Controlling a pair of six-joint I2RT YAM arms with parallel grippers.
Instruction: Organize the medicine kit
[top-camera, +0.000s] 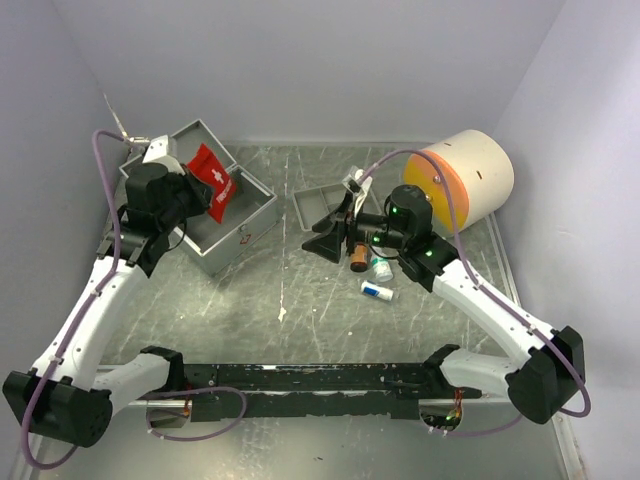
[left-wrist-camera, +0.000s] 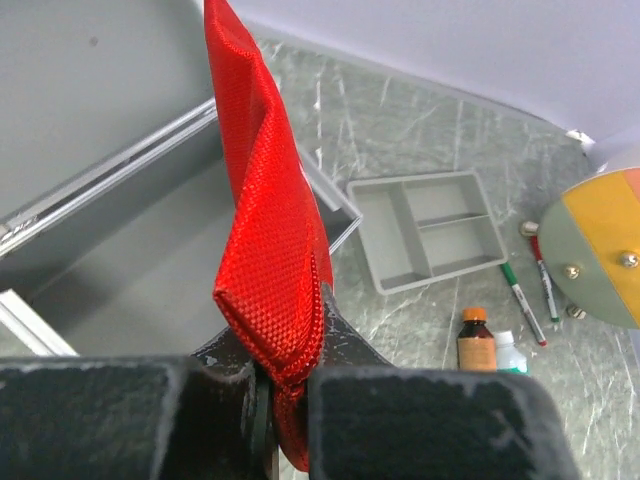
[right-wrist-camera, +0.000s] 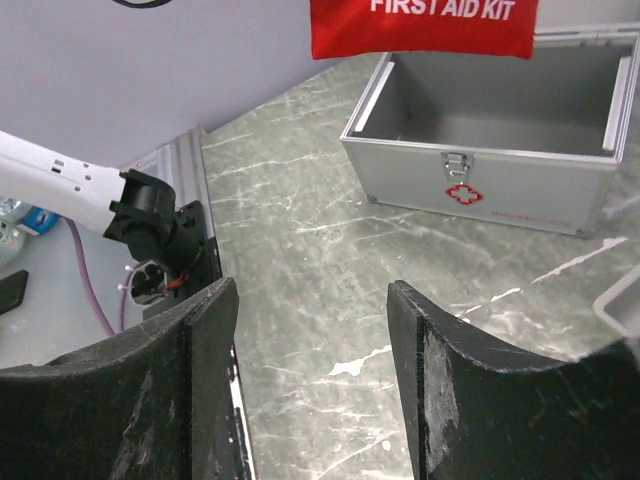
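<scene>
The medicine kit (top-camera: 240, 228), a silvery-grey metal case, stands open at the left with its lid (top-camera: 190, 140) tipped back. My left gripper (top-camera: 196, 196) hovers over it, shut on the lower end of a red first aid pouch (top-camera: 212, 180). From the left wrist the pouch (left-wrist-camera: 265, 230) rises out of the pinched gripper (left-wrist-camera: 285, 375) above the kit's bare inside (left-wrist-camera: 130, 270). My right gripper (top-camera: 325, 243) is open and holds nothing, just in front of the grey divided tray (top-camera: 318, 202). Its wrist view shows the gripper (right-wrist-camera: 312, 370) over bare table, facing the kit (right-wrist-camera: 490, 170) and the pouch (right-wrist-camera: 425, 25).
A brown bottle (top-camera: 358, 257), a white bottle (top-camera: 381, 268) and a small white tube (top-camera: 377, 291) lie by the right arm. A big cream and orange cylinder (top-camera: 470, 175) sits at the back right. Pens (left-wrist-camera: 522, 300) lie beside the tray (left-wrist-camera: 430, 230).
</scene>
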